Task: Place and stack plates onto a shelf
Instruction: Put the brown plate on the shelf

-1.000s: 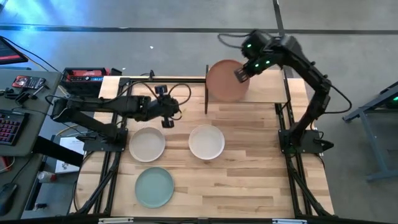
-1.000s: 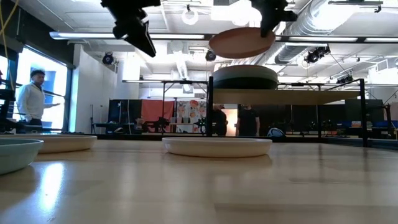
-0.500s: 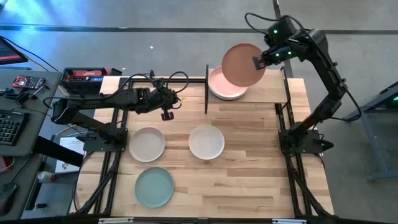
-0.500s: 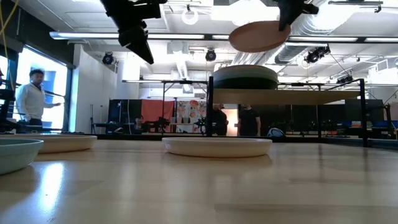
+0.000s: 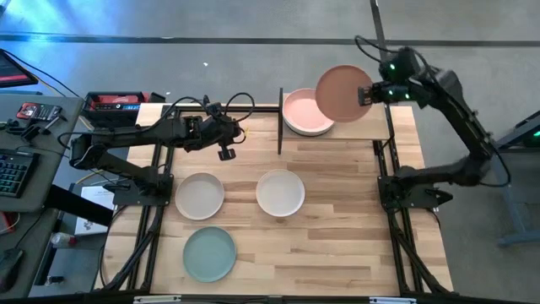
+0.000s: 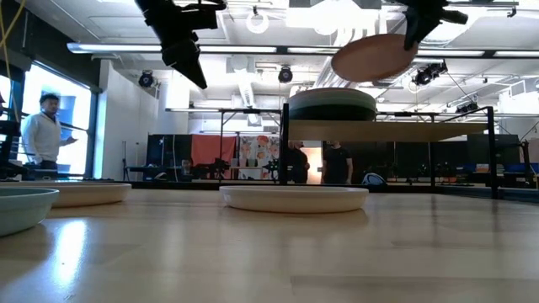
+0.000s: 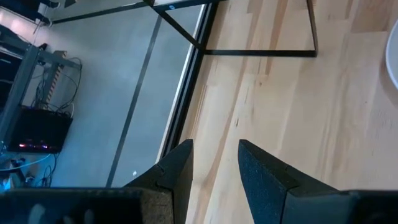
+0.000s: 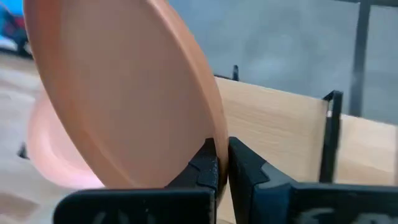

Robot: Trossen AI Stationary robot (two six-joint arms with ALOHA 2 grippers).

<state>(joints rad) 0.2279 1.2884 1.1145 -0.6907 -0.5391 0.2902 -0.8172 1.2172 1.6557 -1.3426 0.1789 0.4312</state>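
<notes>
My right gripper (image 5: 369,95) is shut on a salmon pink plate (image 5: 342,93), held in the air above the shelf (image 5: 364,128), just right of the stack of plates (image 5: 302,116) that rests on the shelf's left half. The stack's top plate is pink. In the low view the held plate (image 6: 373,56) hangs above and right of the stack (image 6: 332,103). My left gripper (image 5: 225,152) hovers open over the table left of the shelf, touching nothing. Two cream plates (image 5: 200,195) (image 5: 280,192) and a mint plate (image 5: 209,253) lie on the tabletop. My right gripper pinches the salmon plate's rim (image 8: 210,127) on the side toward the table's right, one finger on each face. The fingers point steeply down, leaning in from the right. The plate is lifted clear of everything and tilted, its free side lower, toward the stack.
The shelf's right half (image 5: 371,127) is bare board, with thin black posts (image 5: 279,122) at its corners. A red box and cables (image 5: 114,103) sit at the far left corner. People stand in the room beyond the table (image 6: 42,135).
My right gripper has carried the salmon plate from straight over the stack toward the table's right and slightly up, so the stack's pink top plate is uncovered. My left gripper has drawn back a little toward the far edge.
</notes>
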